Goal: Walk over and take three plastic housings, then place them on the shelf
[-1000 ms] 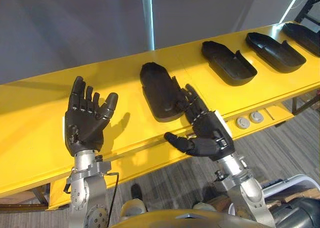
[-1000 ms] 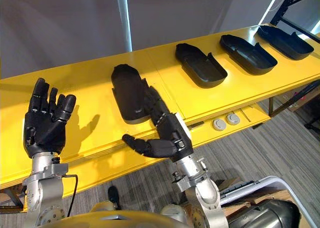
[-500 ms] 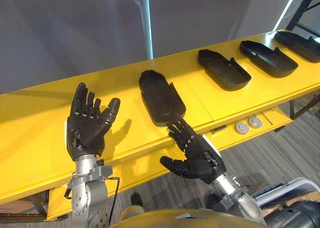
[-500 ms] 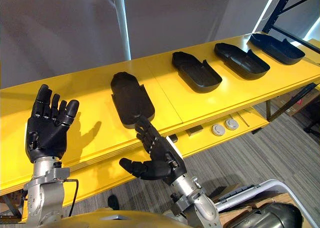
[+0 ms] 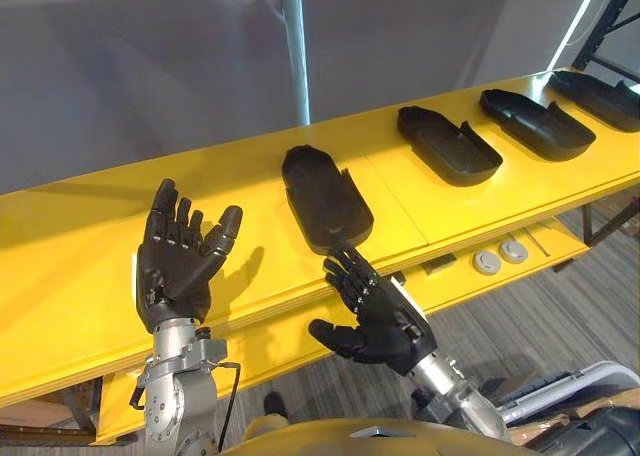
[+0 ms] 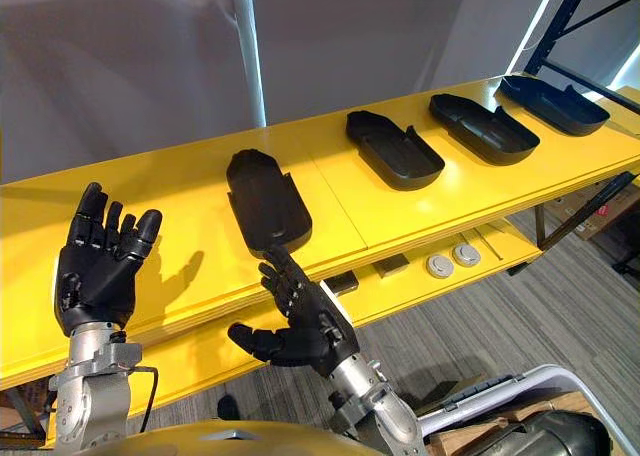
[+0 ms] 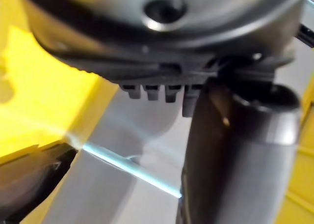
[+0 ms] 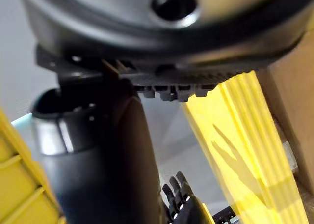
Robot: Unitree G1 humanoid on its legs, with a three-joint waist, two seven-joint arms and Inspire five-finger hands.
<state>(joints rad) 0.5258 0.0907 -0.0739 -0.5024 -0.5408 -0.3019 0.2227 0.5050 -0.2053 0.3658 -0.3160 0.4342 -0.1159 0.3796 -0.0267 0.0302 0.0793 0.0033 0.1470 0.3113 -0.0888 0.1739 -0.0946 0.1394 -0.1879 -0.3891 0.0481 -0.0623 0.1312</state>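
1. We judge the task barely begun. No housing is in a hand, and the four we see all lie on the yellow table (image 5: 80, 246).
2. Our left hand (image 5: 178, 266) is held up over the table with its fingers spread and holds nothing. It is at about 9 o'clock from the nearest housing (image 5: 325, 198), well apart from it.
3. Our right hand (image 5: 378, 316) is palm up, fingers spread and empty, at 6 o'clock from that housing and just off the table's front edge. We cannot tell whether its fingertips touch the housing.
4. The second housing (image 5: 448, 144), third housing (image 5: 535, 123) and fourth housing (image 5: 603, 86) run off in a row toward 2 o'clock, each apart from the next.
5. The housings are matte black moulded plastic: long shallow shells, rounded at one end, with raised rims. All four lie open side up and show hollow insides.
6. The table top is smooth, glossy and flat. A lower ledge (image 5: 455, 276) carries two round grey discs (image 5: 487, 263).
7. Left to do: grasp three housings and carry them to the shelf.
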